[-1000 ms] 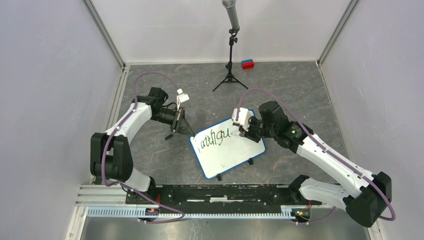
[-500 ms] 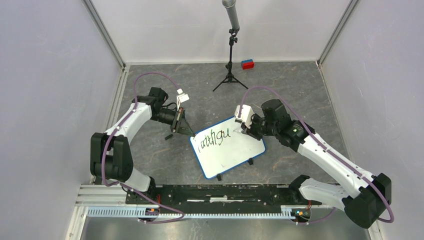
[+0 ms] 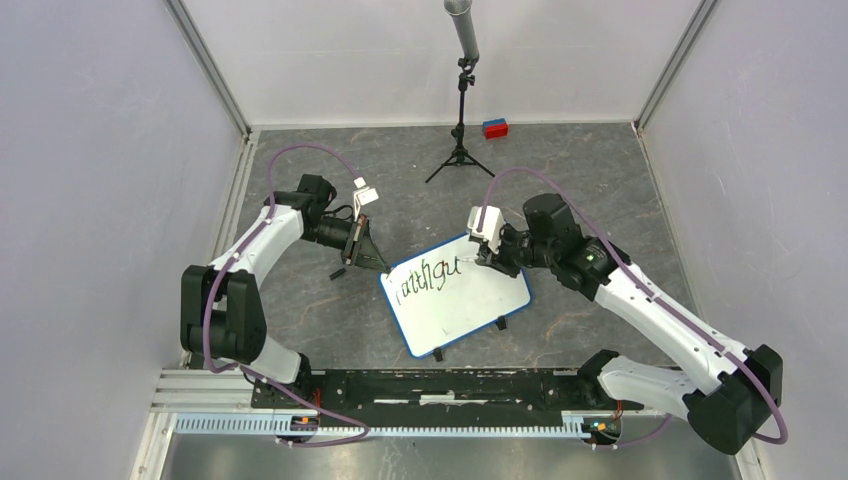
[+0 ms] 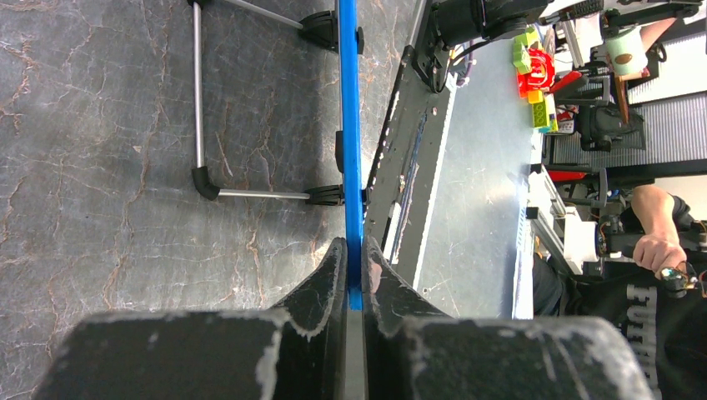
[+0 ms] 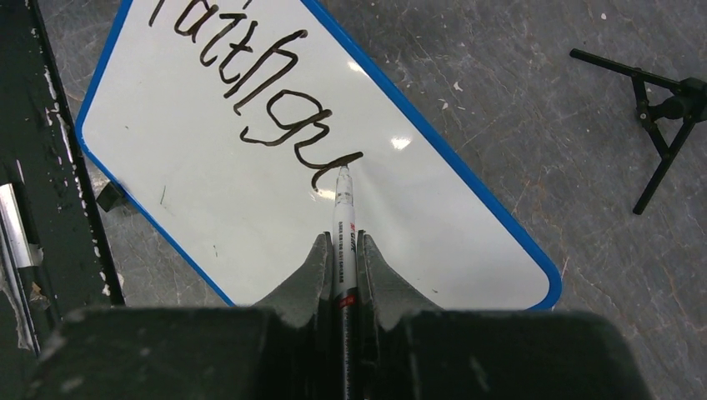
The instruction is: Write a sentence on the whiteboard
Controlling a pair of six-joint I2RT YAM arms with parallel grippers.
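The board (image 3: 460, 305) lies slanted on the grey table (image 3: 560, 170) between your two arms. Your left gripper (image 4: 354, 243) pinches its blue rim (image 4: 351, 125) tight at the far left corner, with no gap between fingers and rim. Your right gripper (image 5: 343, 242) is squeezed closed around a pen (image 5: 343, 200) that points at the board. The black writing (image 5: 250, 92) reads "Faith gu" so far, and the pen tip seems to touch the tail of the "u", though it is hard to be sure.
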